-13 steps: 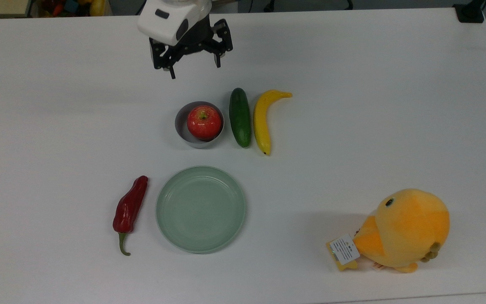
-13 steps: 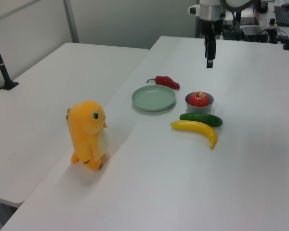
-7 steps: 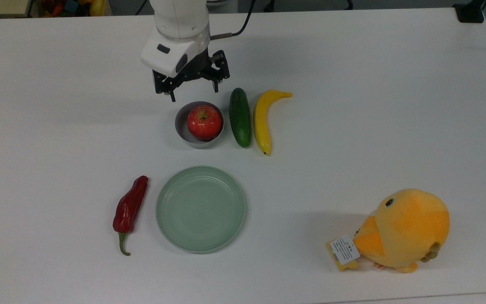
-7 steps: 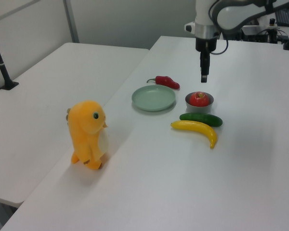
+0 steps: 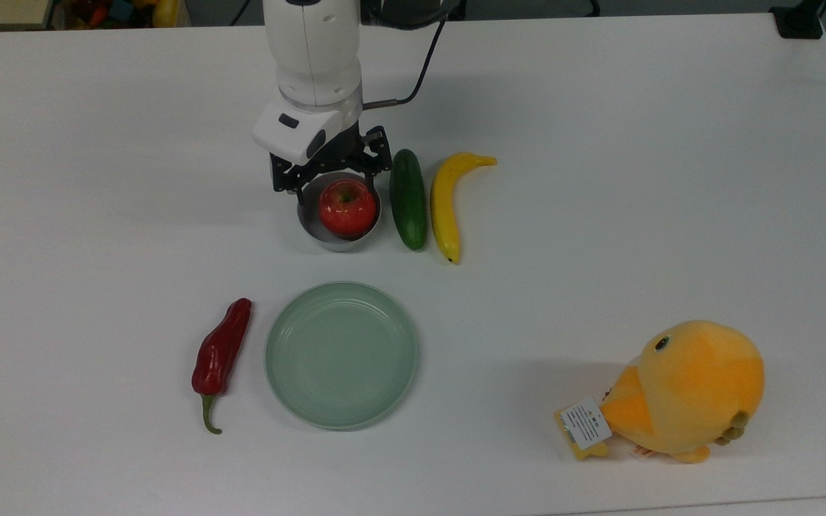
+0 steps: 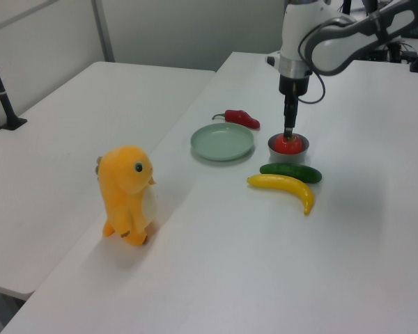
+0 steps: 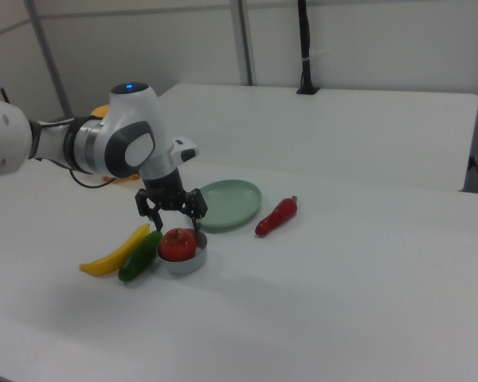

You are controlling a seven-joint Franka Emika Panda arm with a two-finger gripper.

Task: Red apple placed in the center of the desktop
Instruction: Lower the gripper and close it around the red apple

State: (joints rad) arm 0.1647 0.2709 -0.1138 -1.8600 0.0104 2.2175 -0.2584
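Note:
The red apple (image 5: 347, 208) (image 6: 288, 143) (image 7: 178, 243) sits in a small grey bowl (image 5: 332, 240) (image 7: 184, 263) near the middle of the white desktop (image 5: 599, 215). My gripper (image 5: 334, 185) (image 7: 174, 221) hangs open just above the apple, its black fingers spread to either side of the apple's top. The fingers do not touch the apple. In the left view the gripper (image 6: 289, 131) points straight down at the fruit.
A green cucumber (image 5: 408, 198) and a yellow banana (image 5: 447, 204) lie right of the bowl in the top view. A pale green plate (image 5: 341, 355) and a dark-red chili pepper (image 5: 221, 355) lie nearer the front. An orange plush chick (image 5: 685, 390) stands at the front right.
The arm has come down and forward from the table's far side, bringing the open gripper from well behind the bowl to just over the apple. Nothing else moved.

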